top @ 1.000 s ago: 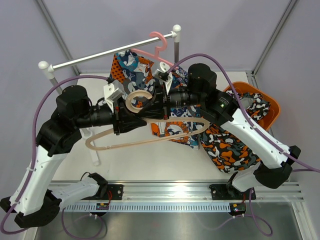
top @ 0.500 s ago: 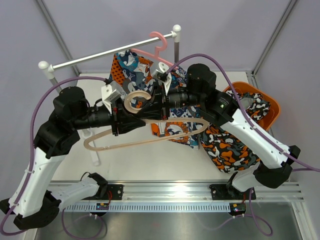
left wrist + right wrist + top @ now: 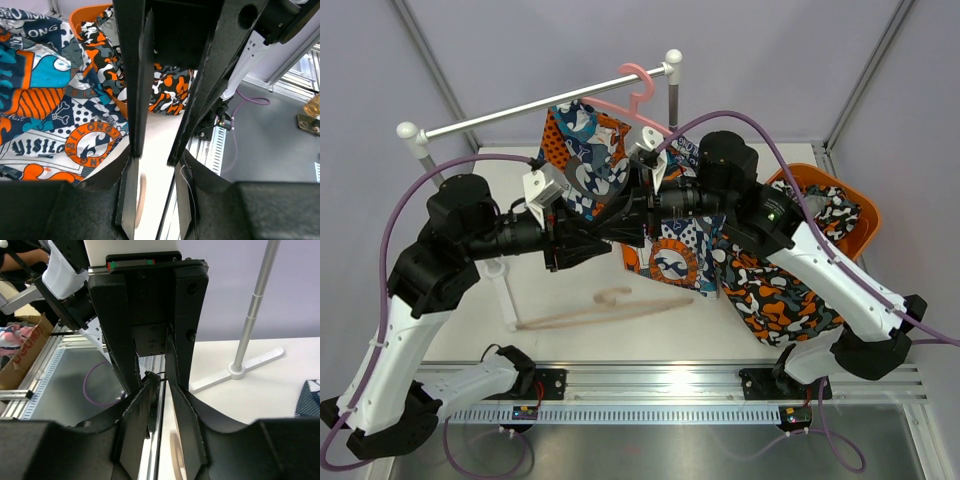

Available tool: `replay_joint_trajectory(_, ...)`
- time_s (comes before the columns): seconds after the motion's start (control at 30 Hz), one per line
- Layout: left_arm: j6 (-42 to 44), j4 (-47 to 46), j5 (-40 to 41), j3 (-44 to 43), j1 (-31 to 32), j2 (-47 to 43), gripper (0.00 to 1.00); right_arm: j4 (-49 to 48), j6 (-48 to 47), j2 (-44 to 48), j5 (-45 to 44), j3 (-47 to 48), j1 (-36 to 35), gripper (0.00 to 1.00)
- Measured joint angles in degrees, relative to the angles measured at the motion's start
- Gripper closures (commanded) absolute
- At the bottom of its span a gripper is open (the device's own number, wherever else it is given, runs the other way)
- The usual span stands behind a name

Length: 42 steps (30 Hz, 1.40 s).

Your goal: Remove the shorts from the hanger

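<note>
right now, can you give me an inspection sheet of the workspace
surface: white table, wooden hanger falling towards it
job's things: blue shorts hang from pink hanger on the rack; camo shorts spill from orange basket
clutter: nothing seen
end effectors: left open, empty; right open, empty
cables: purple cables loop off both arms
surroundings: grey walls, metal track at near edge

Top view: left gripper [image 3: 603,237] and right gripper [image 3: 628,216] sit nose to nose, black on black, so the fingertips can't be separated. The right arm [image 3: 820,268] covers part of the camouflage shorts [image 3: 775,300]. Left wrist: print shorts [image 3: 45,115] run off the left edge. Right wrist: a pale blur [image 3: 175,446] between the fingers, unreadable.
</note>
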<state>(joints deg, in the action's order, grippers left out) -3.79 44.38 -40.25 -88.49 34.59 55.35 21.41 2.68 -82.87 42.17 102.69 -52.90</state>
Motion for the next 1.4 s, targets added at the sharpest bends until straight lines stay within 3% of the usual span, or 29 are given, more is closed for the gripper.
replay_joint_trajectory(0.17, -0.50, 1.42, 1.25, 0.00, -0.04, -1.92, 1.00, 1.01, -1.11, 1.22, -5.40, -0.11, 1.18, 0.62)
replay_joint_trajectory(0.3, -0.20, 1.66, 2.91, 0.04, -0.04, -3.10, 0.98, 2.27, -1.22, 1.33, -7.91, -0.11, 1.14, 0.55)
replay_joint_trajectory(0.37, 0.07, 2.29, 4.76, 0.48, -0.04, -3.02, 0.90, 3.74, -1.40, 1.33, -10.95, -0.11, 1.16, 0.51)
replay_joint_trajectory(0.43, 0.28, 3.08, 6.84, 1.99, -0.04, -2.43, 0.69, 5.27, -1.36, 1.62, -15.76, -0.66, 1.14, 0.51)
replay_joint_trajectory(0.47, 0.20, 3.41, 8.31, 3.48, -0.04, -1.99, 0.63, 6.08, -1.27, 1.99, -18.58, -1.31, 1.11, 0.50)
replay_joint_trajectory(0.53, -1.05, 4.46, 13.09, 7.78, 0.28, -1.01, 0.48, 7.56, -0.13, 3.48, -24.85, -4.20, 1.16, 0.38)
replay_joint_trajectory(0.57, -1.46, 4.94, 15.58, 10.08, 0.57, -0.81, 0.46, 8.22, 0.83, 4.35, -27.30, -5.84, 1.20, 0.34)
replay_joint_trajectory(0.7, -5.88, 9.99, 30.36, 19.85, 3.98, 1.62, 0.41, 9.97, 5.84, 9.03, -37.24, -16.39, 1.36, 0.31)
replay_joint_trajectory(0.9, -11.76, 13.00, 46.05, 23.76, 4.79, 0.52, 0.38, 11.52, 14.64, 11.78, -46.23, -31.52, 2.75, 0.31)
replay_joint_trajectory(1.13, -12.81, 13.51, 48.24, 28.61, 8.17, 3.06, 0.36, 11.72, 20.83, 10.86, -47.58, -40.87, 4.42, 0.30)
replay_joint_trajectory(1.4, -17.75, 19.39, 50.45, 29.03, 22.73, 11.41, 0.36, 9.07, 22.64, 11.04, -47.65, -41.75, 6.51, 0.28)
